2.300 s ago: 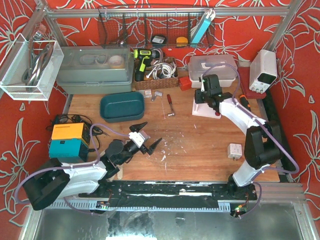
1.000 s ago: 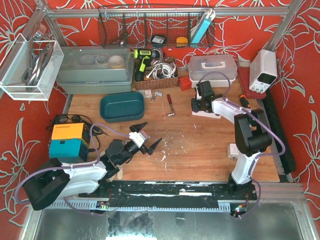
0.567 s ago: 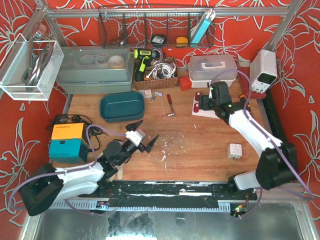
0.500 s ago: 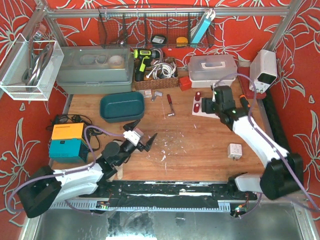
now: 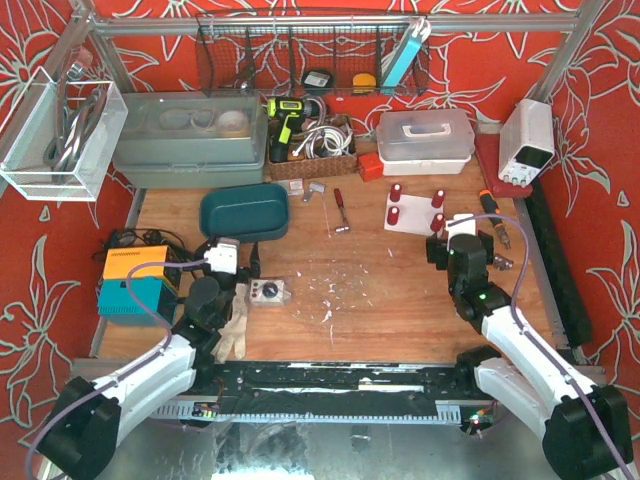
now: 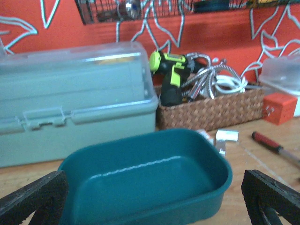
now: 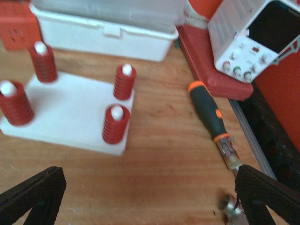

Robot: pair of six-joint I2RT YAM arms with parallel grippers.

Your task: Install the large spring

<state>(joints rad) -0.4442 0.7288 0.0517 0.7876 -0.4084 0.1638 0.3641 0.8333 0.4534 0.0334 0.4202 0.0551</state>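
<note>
A white peg board (image 5: 414, 212) (image 7: 70, 112) lies at the back right of the table. Several red springs stand on it, each over a white peg, among them a back one (image 7: 124, 80) and a front one (image 7: 115, 123). The two on the left (image 7: 15, 104) look thicker. My right gripper (image 7: 150, 206) (image 5: 452, 248) hangs open near the board's front right corner, empty and clear of the springs. My left gripper (image 6: 150, 201) (image 5: 232, 262) is open and empty, facing the teal bin (image 6: 145, 178).
The teal bin (image 5: 243, 212) is empty. Behind it are a grey toolbox (image 5: 190, 140) and a wicker basket (image 5: 312, 150). An orange-and-black screwdriver (image 7: 211, 117) and a small metal socket (image 7: 229, 205) lie right of the board. A white lidded box (image 5: 425, 135) and a power supply (image 5: 527, 140) stand at the back right.
My right gripper has let go at the peg board, opened wide and drawn back toward the near edge. My left arm has folded back and swung left to face the teal bin.
</note>
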